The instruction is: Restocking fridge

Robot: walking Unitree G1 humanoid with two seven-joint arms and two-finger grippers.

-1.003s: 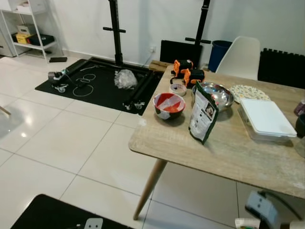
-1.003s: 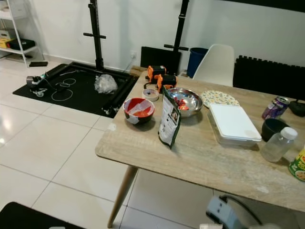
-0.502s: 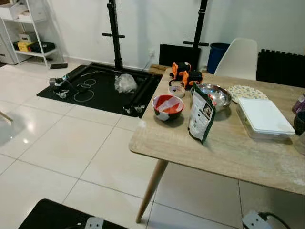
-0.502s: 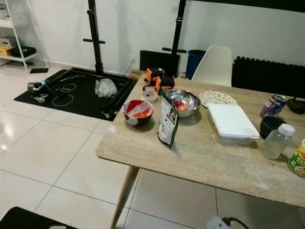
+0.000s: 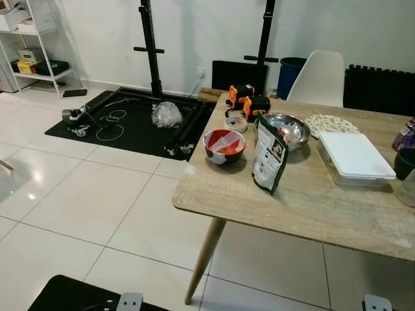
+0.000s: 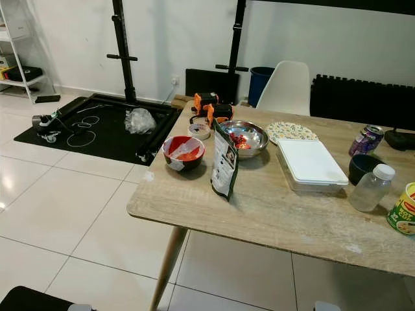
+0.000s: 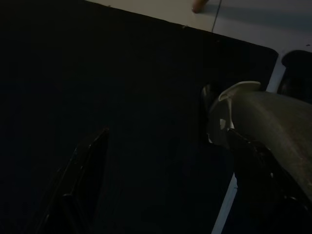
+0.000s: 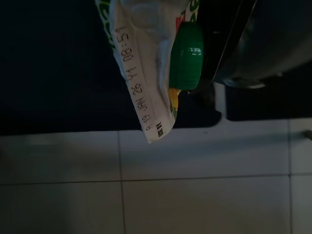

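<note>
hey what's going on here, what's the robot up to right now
The robot stands facing a wooden dining table set with a red and white bowl, a steel bowl, a dark snack pouch, a white lidded container, a clear bottle and cans. Its right gripper, hanging low over the tiled floor, holds a carton with a green cap, apparently something for the fridge. The left gripper hangs idle in the dark, fingers apart. No fridge is in sight.

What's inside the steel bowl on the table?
The steel bowl holds small red pieces with a few pale bits, looks like wrapped sweets or food, too small to identify. The near rim and the upright pouch hide the bowl's front part.
</note>
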